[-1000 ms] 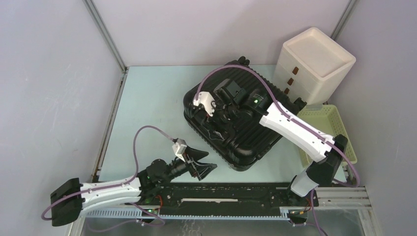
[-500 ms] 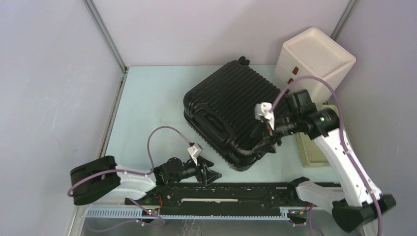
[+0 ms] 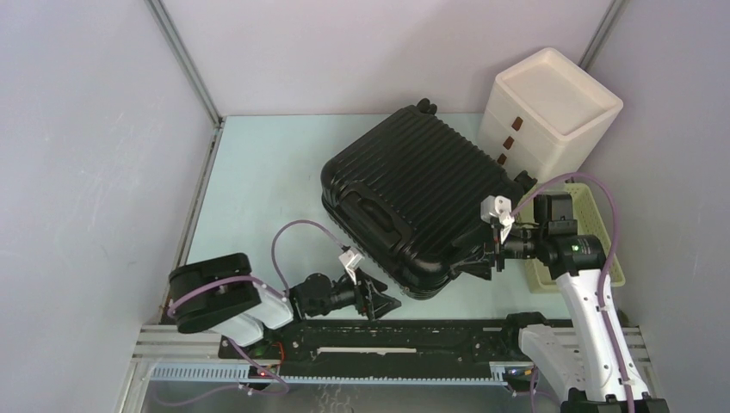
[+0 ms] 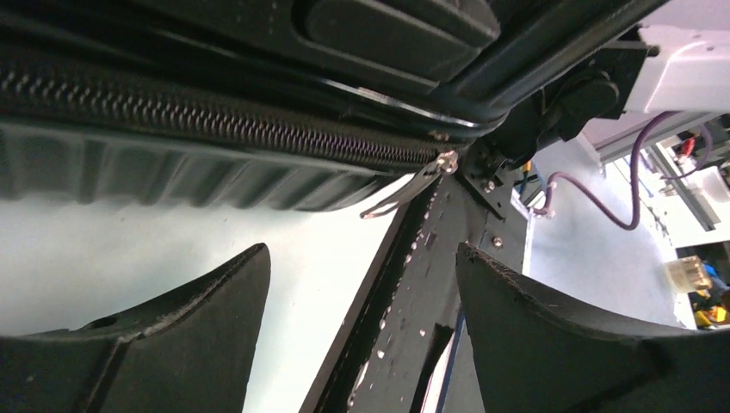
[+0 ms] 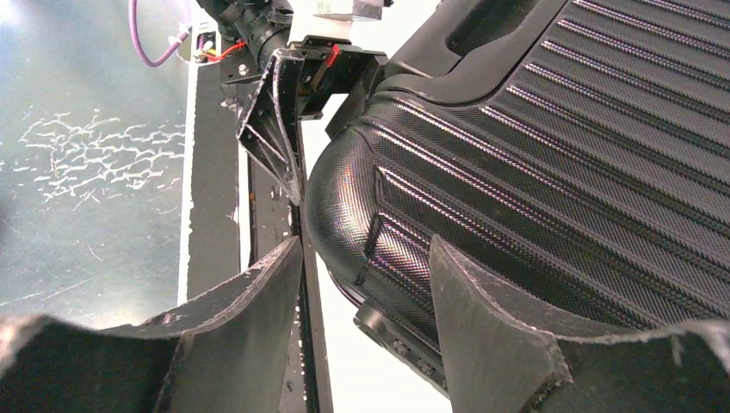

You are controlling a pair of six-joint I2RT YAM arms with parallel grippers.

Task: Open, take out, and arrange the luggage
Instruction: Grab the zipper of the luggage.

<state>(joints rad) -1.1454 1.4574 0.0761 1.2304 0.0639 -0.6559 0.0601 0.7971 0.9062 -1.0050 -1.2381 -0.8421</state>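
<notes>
Left end effector: released, fingers spread with nothing between them. It sits low by the near edge of the worktop and points right at the near corner of the luggage, just short of it.
Left wrist view: the closed zipper crosses the top; its metal pull hangs beyond the open fingertips.
Left arm: folded low along the near edge, wrist about level, with the bulky joint towards the near left corner.
Right end effector: released, fingers apart. It points left at the rounded corner of the luggage nearest the right arm; whether the tips touch the shell cannot be told.
Right arm: wrist level, and the white link runs back to its raised elbow at the near right corner.
Luggage: closed, lying flat with its ribbed face up, turned diagonally in the right half of the worktop.
Surroundings: a white drawer box stands at the far right corner just beside the luggage, and a pale basket lies along the right edge behind the right wrist.
</notes>
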